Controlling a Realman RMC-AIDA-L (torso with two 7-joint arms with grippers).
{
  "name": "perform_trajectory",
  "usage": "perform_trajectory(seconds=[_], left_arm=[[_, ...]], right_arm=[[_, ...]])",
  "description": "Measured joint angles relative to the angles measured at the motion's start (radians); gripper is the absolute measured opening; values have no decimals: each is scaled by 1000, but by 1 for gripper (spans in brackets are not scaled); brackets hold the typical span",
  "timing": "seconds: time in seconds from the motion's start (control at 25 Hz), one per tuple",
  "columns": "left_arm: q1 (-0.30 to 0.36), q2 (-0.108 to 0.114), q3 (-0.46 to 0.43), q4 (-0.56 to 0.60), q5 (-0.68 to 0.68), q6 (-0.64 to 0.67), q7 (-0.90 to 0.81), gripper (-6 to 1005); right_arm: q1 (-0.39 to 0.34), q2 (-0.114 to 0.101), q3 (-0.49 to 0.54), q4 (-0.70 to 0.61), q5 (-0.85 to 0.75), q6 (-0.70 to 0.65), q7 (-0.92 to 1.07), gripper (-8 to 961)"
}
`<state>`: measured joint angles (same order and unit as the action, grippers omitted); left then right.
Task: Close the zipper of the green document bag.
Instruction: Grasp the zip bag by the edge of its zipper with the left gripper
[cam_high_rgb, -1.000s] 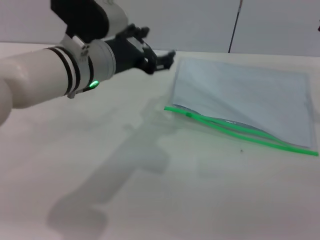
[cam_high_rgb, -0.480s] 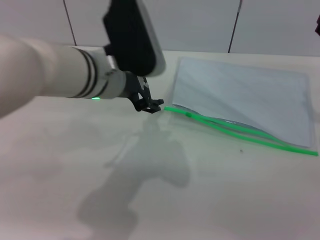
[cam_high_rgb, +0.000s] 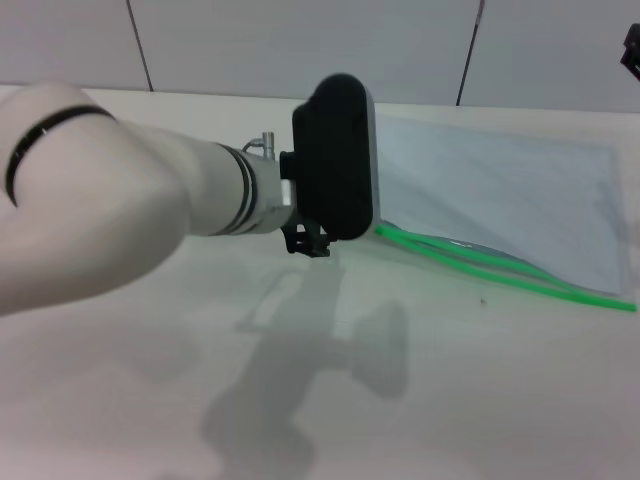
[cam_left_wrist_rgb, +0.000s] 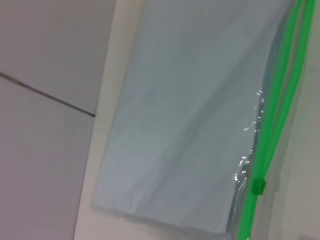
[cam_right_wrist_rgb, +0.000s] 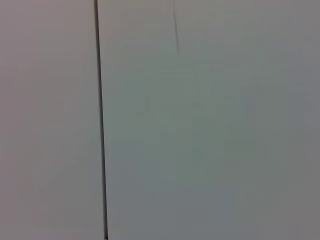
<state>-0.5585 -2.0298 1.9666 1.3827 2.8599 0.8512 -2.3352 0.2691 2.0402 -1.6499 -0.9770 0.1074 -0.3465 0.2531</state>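
The green document bag lies flat at the back right of the table; the left wrist view shows it close up. Along its near edge runs the zipper, its two green strands apart in the middle. In the left wrist view the zipper carries a small green slider near one end. My left gripper hangs low over the table at the bag's left end. Its black wrist block hides that corner and part of the slider in the head view. My right gripper shows only as a dark piece at the top right edge.
The pale table stretches wide in front of the bag, with my left arm's shadow on it. A grey panelled wall stands behind the table. The right wrist view shows only that wall.
My left arm has swung from the back left down and to the right, and now covers the bag's left corner. The bag has not moved.
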Motion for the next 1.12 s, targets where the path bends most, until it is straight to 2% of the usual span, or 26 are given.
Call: perform_trajectory(seconds=[1.12], left_arm=[[-50,-4,127,-312,-7,-471,19,796]], right_arm=[[13,0,-16,1,0,0,23,829]])
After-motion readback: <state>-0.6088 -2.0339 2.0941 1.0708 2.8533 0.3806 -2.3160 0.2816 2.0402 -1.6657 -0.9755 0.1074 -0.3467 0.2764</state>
